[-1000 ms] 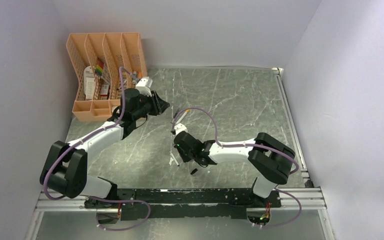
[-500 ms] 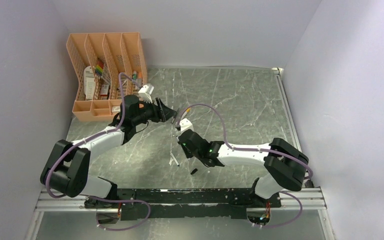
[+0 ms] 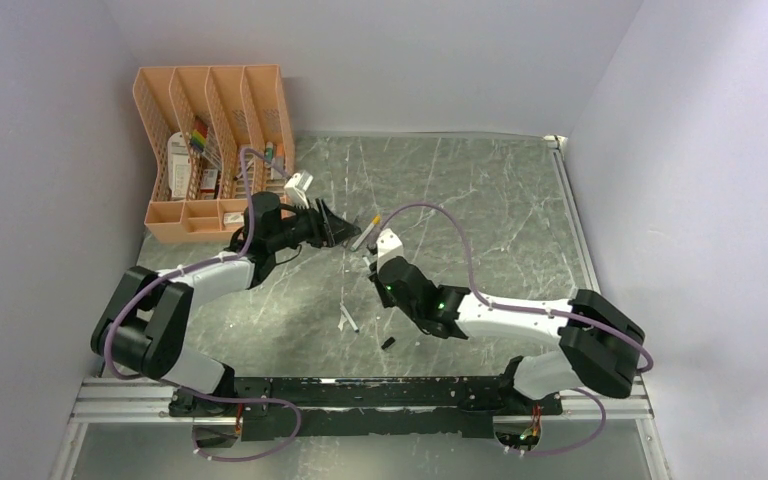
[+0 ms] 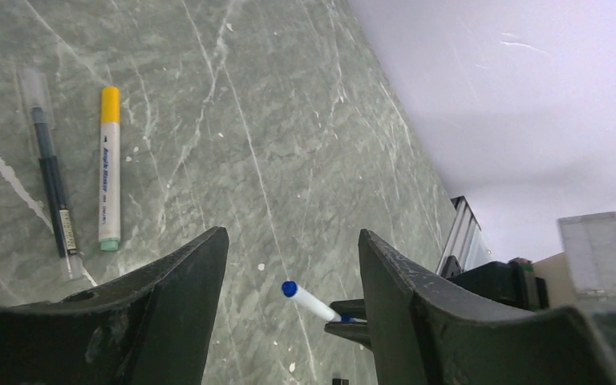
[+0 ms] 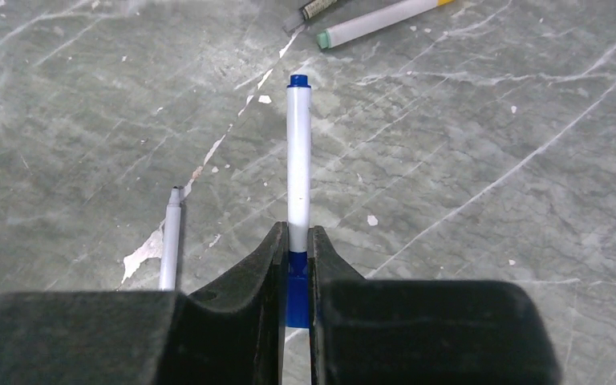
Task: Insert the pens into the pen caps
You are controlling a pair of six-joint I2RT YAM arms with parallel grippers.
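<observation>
A white pen (image 5: 298, 160) with a small blue tip at its far end and a blue section at its near end is gripped by the right gripper (image 5: 297, 237). The narrow jaws are closed on the barrel just where white meets blue, and the pen is pointed straight out ahead of them, above the table (image 5: 489, 120). No writing can be made out on this barrel. In the left wrist view the same blue tip is seen between the widely parted fingers of the left gripper (image 4: 291, 237), by which nothing is held. Farther off, a yellow-capped pen (image 4: 109, 168) with a pale green end is laid on the stone beside a dark pen (image 4: 48, 172) with a clear end; a line of print is carried along the white barrel, too small to read. A slim pale pen (image 5: 168, 241) is laid apart, near the right gripper, and a black cap (image 3: 388, 343) nearer the arm bases. The table is grey-green, marble-veined and smooth. A peach perforated plastic organizer (image 3: 210, 100) is stood at the far left corner.
</observation>
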